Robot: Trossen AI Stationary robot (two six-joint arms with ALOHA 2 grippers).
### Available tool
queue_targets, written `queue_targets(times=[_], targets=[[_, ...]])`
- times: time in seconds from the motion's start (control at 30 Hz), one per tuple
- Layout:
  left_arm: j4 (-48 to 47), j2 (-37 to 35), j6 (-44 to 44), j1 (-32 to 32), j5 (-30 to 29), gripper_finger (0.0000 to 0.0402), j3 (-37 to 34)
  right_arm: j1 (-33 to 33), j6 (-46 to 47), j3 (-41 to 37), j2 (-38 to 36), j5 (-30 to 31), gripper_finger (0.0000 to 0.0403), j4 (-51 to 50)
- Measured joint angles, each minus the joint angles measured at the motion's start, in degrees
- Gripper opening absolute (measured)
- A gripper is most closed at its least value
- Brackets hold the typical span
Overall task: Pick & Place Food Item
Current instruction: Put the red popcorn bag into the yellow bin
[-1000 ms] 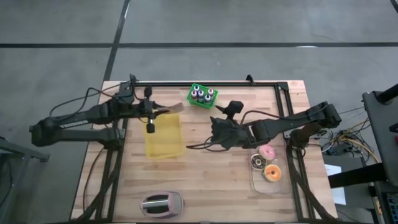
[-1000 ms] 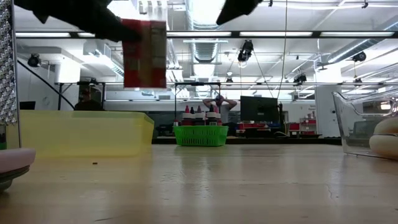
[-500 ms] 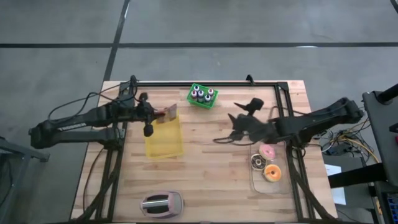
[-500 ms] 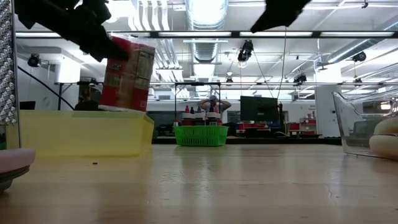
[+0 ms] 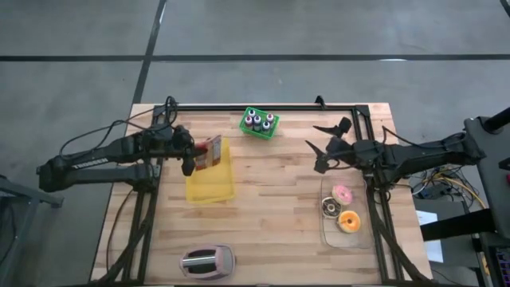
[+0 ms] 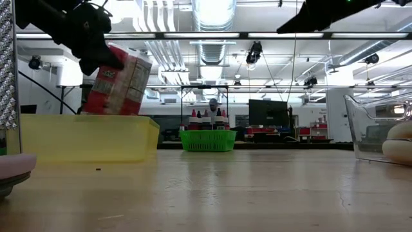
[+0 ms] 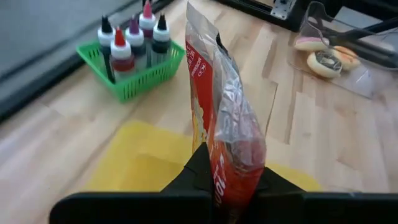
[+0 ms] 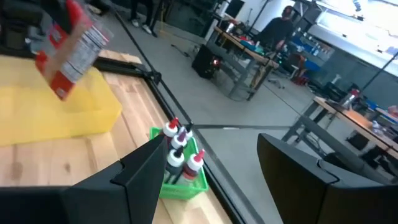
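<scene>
Left gripper (image 5: 194, 155) closed on a red snack bag (image 5: 209, 153), clamping the bag's lower end between its fingers so that the bag stands up out of the jaws, as the left wrist view shows (image 7: 225, 130). Bag held in the air, tilted, over the rear end of the yellow bin (image 5: 212, 185); in the low view its lower edge (image 6: 116, 80) appears to sit at or just above the bin's rim (image 6: 84, 136), though contact cannot be judged from this level. Ahead of the closed jaws and to one side, a green basket (image 7: 140, 71) holding small bottles (image 7: 122, 53) with coloured caps stands on the wooden table (image 5: 271, 223).

Right gripper (image 5: 328, 143) raised above the table with its jaws spread wide and nothing between them; its own wrist view shows both dark fingers (image 8: 146, 171) apart. Beside and below these open jaws, near the table's right edge, a clear tray (image 5: 327, 230) contains three doughnuts (image 5: 343, 195). A pink toaster (image 5: 207, 261) sits at the table's front edge, well apart from both grippers.
</scene>
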Motion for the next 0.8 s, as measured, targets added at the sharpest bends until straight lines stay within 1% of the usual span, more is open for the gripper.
queue_targets(times=[0.2,0.43,0.8], targets=[[-1.5,0.0,-6.3,0.0,4.0,0.0018,0.1,-2.0,-0.9,-1.1,0.3,-1.5,0.0246,-0.1],[-1.4,0.3,-13.1,0.0,9.5,0.0018,-0.1,-4.0,-1.8,-1.1,1.2,-1.7,0.0246,0.0],[-1.3,1.2,-17.1,0.0,15.0,0.0018,-0.6,-5.1,-2.2,-1.1,1.3,-1.7,0.0247,0.0]])
